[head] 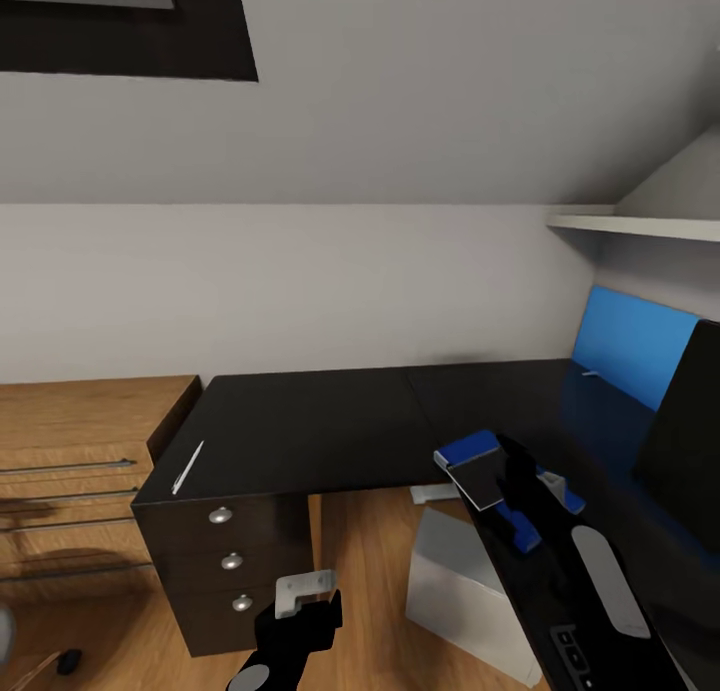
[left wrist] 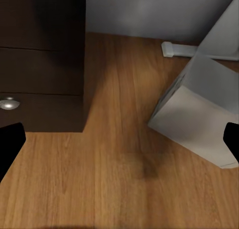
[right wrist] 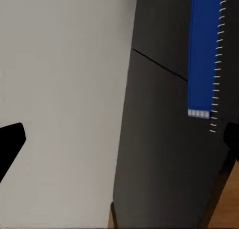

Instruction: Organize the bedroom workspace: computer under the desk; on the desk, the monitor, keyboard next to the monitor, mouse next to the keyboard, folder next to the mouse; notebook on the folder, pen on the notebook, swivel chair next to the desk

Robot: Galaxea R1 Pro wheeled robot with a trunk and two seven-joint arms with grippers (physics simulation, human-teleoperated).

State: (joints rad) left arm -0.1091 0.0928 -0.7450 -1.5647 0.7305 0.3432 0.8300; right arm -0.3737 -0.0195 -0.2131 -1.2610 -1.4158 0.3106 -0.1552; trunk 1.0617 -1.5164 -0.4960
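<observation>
Right gripper [head: 497, 471] hovers over the black desk [head: 330, 421], jaws wide open, empty. Left gripper [head: 300, 596] hangs low by the drawer unit [head: 225, 561], jaws also open, empty. Blue folder [head: 632, 343] lies flat on the desk by the right gripper; a white pen [head: 188, 466] lies near the left edge. Grey computer [head: 465, 581] sits on the floor under the desk. Probable step: reach for the folder. Approach square, clear of the monitor [head: 690, 441]. No readable writing; the folder's white label [right wrist: 198, 113] is too small.

One desk [head: 330, 421], one computer [head: 470, 591], one folder [head: 632, 343], three drawer knobs [head: 221, 516].
</observation>
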